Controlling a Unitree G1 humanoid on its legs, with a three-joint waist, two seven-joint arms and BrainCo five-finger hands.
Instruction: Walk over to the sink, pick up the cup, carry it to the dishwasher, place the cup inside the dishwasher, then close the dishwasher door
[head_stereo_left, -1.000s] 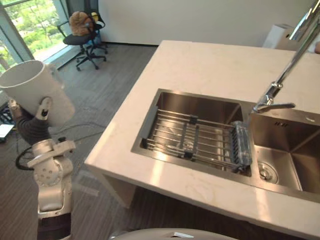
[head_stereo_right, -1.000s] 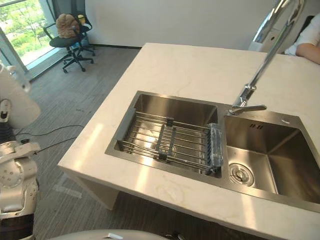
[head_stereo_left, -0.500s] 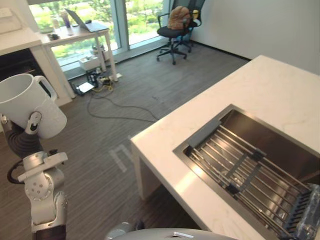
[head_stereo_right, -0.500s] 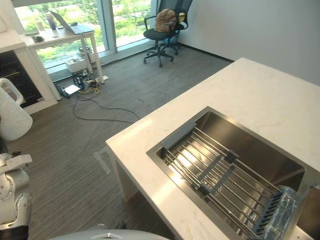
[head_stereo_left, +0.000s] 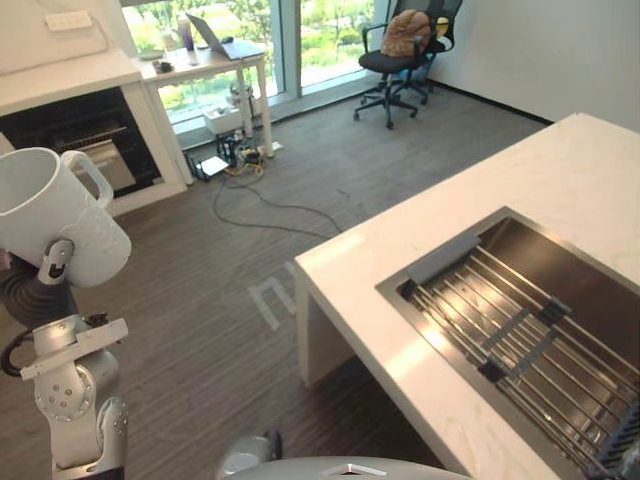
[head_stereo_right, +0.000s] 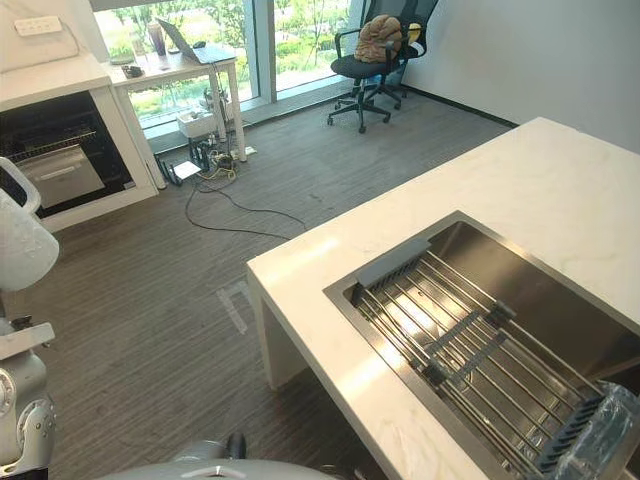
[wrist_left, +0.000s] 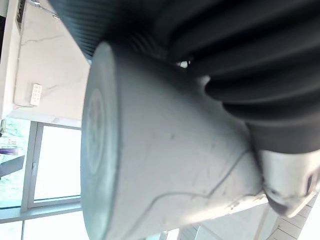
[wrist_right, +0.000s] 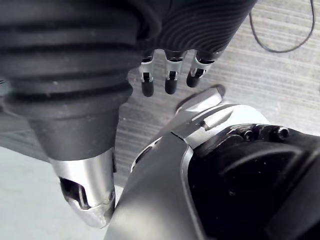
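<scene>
Currently the left hand (head_stereo_left: 54, 266) is clasping the large white handled cup (head_stereo_left: 50, 210), tilted and raised well apart from the pale stone worktop (head_stereo_left: 520, 190), so jolting steps could be working it loose toward the grey carpeted floor (head_stereo_left: 220, 330).

No legible text or signs

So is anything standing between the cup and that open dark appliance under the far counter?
Nothing visible does. The cup sits in the left hand, and open floor runs to the appliance, presumably the dishwasher. The cables lie off to the side by the desk.
</scene>
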